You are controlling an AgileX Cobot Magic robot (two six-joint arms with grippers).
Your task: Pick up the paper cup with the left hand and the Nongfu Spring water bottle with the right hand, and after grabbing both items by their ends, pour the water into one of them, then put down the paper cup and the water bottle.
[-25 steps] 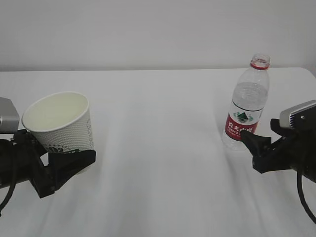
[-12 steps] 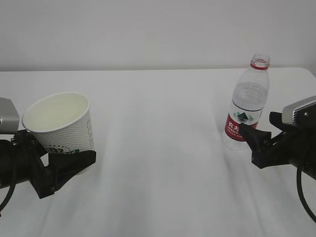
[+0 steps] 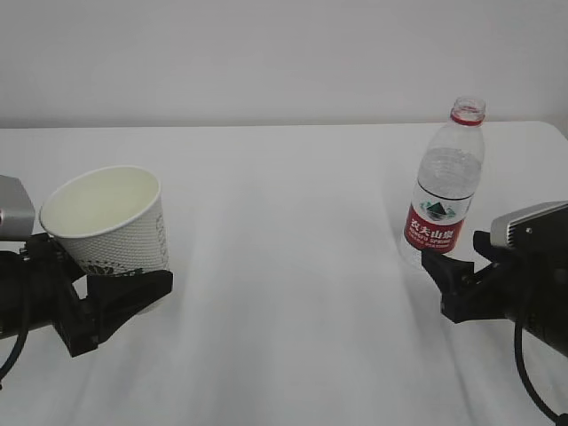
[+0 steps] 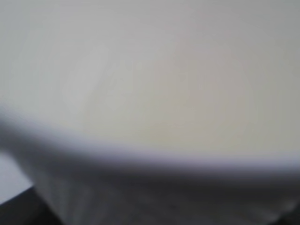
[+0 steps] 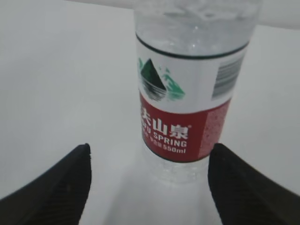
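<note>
The white paper cup (image 3: 111, 222) stands at the left with its mouth empty. My left gripper (image 3: 133, 271) is closed on its lower part: the near finger (image 3: 124, 291) crosses in front of the base and the far finger is hidden. In the left wrist view the cup (image 4: 150, 84) fills the frame as a blur. At the right stands the uncapped Nongfu Spring water bottle (image 3: 442, 191), holding water (image 3: 448, 173) high up. My right gripper (image 3: 453, 253) is low by the bottle's base, open and empty. The bottle (image 5: 187, 103) lies ahead of the right gripper (image 5: 149, 187), offset right.
A white cloth covers the table (image 3: 284, 266), which runs back to a plain white wall (image 3: 284, 53). Nothing else stands between the cup and the bottle.
My right gripper has sunk lower and shifted left beside the bottle's base, still open. The left gripper, the cup and the bottle have not moved.
</note>
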